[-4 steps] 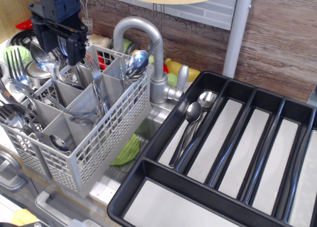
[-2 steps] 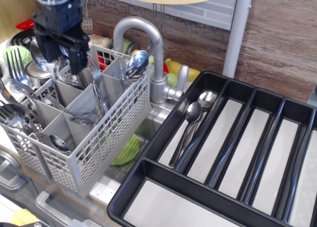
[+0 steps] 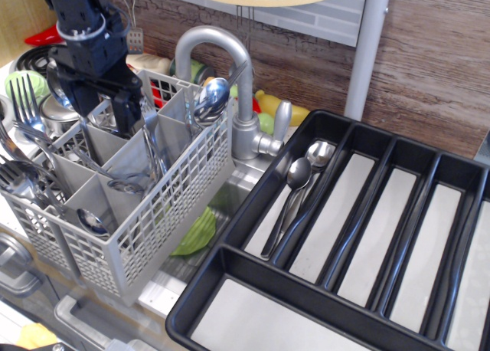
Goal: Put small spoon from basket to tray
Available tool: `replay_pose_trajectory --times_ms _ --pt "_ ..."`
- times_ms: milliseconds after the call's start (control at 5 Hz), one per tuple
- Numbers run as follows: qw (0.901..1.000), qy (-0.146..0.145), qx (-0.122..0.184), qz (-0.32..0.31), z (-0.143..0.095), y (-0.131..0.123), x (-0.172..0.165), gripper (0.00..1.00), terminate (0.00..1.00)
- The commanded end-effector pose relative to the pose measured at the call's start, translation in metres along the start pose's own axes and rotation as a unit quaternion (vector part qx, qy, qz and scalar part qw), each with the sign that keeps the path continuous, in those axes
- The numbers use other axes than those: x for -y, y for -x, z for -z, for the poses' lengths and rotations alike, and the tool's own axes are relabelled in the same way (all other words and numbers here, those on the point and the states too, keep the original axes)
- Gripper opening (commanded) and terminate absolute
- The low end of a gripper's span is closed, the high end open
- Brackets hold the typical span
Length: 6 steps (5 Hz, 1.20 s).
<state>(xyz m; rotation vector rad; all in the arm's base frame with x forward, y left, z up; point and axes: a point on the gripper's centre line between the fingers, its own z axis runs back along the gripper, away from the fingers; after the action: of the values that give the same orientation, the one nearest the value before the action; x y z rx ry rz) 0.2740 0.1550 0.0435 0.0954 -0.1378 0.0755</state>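
The light grey basket [image 3: 153, 213] stands at the left and holds several silver spoons and forks, handles and bowls up. My black gripper [image 3: 103, 109] hangs over the basket's back compartments. Its jaws are open and its fingertips [image 3: 129, 113] reach down among slim silver handles [image 3: 150, 132]. Nothing is held. I cannot tell which piece there is the small spoon. A broad-bowled spoon [image 3: 212, 96] sticks up at the basket's back right corner. The black tray [image 3: 230, 297] lies at the right, with two spoons [image 3: 297, 173] in its leftmost long compartment.
A grey tap [image 3: 230, 67] arches behind the basket, over a sink holding a green item [image 3: 197, 232]. Forks [image 3: 23, 106] stick out at the basket's left side. A pale post [image 3: 366, 52] stands behind the tray. Toy fruit [image 3: 272, 106] lies by the wall.
My gripper has come down and slightly right, from above the basket's back left to in among the cutlery. Basket, tray and spoons have not moved.
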Motion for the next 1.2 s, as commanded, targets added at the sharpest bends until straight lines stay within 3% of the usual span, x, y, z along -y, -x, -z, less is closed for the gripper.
replay_pose_trajectory --times_ms 0,200,400,600,800,1000 --pt "0.9990 -0.028 0.020 -0.029 -0.002 -0.009 -0.006 1.00 0.00" --pt "0.9981 -0.045 0.020 -0.038 0.007 -0.009 -0.008 1.00 0.00" --pt "0.9980 -0.028 0.027 -0.050 0.021 -0.006 -0.007 1.00 0.00" --pt "0.9970 -0.035 0.042 -0.055 0.028 -0.006 -0.005 0.00 0.00" --pt "0.9971 -0.036 0.038 -0.055 0.026 -0.006 -0.004 0.00 0.00" --pt "0.9963 -0.055 0.034 -0.056 0.005 -0.006 -0.003 0.00 0.00"
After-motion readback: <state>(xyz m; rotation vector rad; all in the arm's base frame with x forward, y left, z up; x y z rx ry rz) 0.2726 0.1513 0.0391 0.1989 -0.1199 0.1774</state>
